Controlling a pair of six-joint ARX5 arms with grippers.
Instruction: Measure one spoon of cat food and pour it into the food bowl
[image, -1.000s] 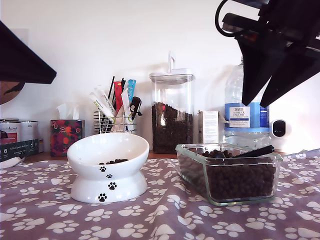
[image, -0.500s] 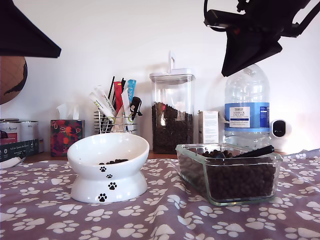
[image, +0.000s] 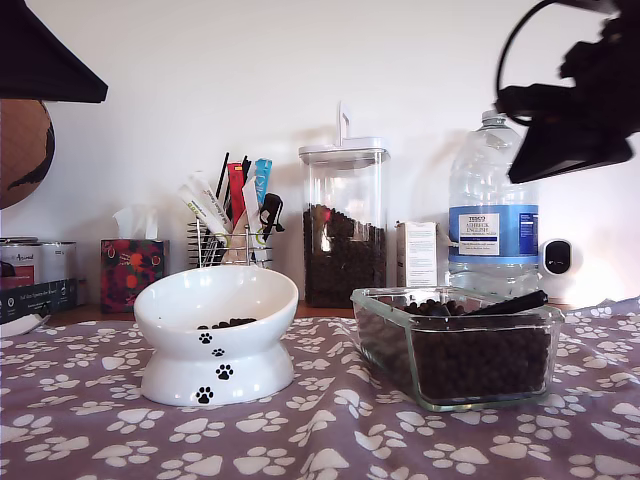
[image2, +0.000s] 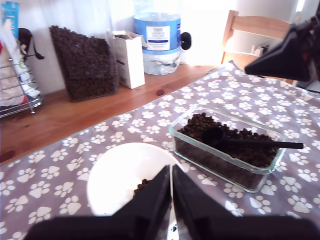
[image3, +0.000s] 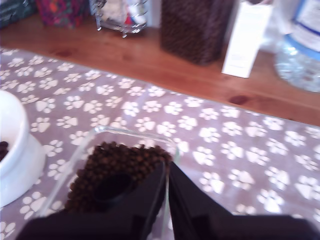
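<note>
My first tool, jaws together, hangs over white paw-print ceramic bowl; second tool, jaws together, angled down over black plastic scoop w/ brown kibble.

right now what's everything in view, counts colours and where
food bowl: 1, white with black paw prints, on the cloth, exterior view's left, a little cat food inside
glass dish: 1, clear, exterior view's right, full of cat food
spoon: 1, black, lying on the kibble in the dish
canister: 1, clear, kibble inside, behind
water bottle: 1, clear, blue label, behind the dish
wire rack: 1, coloured utensils, behind the bowl
tissue box: 1, patterned
tablecloth: 1, grey, white paw prints
my first gripper: shut, above the bowl
my second gripper: shut, above the dish
</note>
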